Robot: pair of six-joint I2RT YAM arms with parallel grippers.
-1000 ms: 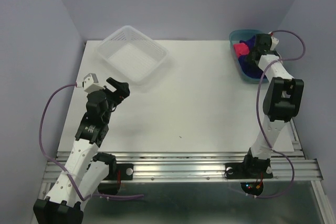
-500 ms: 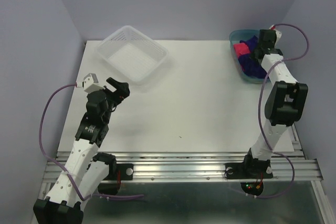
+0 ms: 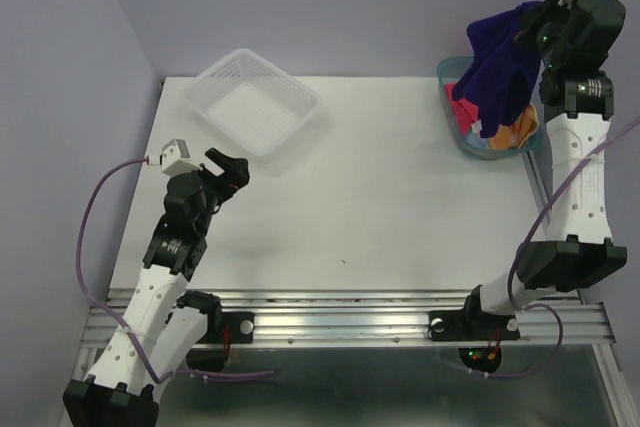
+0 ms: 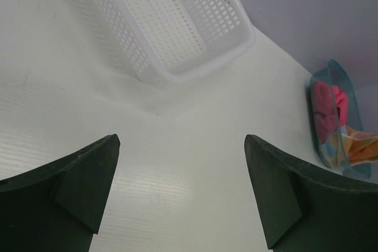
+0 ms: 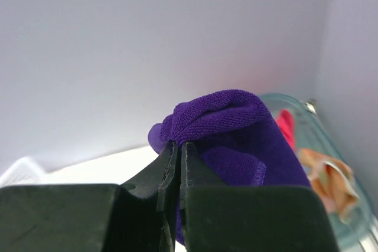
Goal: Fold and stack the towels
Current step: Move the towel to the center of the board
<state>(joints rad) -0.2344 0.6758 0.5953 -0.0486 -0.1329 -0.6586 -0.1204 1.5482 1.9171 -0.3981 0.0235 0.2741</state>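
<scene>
From above, the hanging purple towel [image 3: 500,72] covered much of the blue bin [image 3: 447,72]. Only slivers showed of the pink-red towel [image 3: 462,112] and the orange towel [image 3: 523,127], whose print was too small to make out. In the right wrist view the right gripper [image 5: 178,146] blocked the purple towel's lower part, and the picture's right edge cut off the bin.

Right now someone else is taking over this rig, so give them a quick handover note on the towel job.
Right gripper: shut on the purple towel, held high, hanging over the blue bin at the table's far right corner.
Left gripper: open, empty, over the table near the white basket.
Pink towel and orange towel: crumpled in the bin.
Done: nothing folded or stacked.
Left: spread, fold and stack all three.
</scene>
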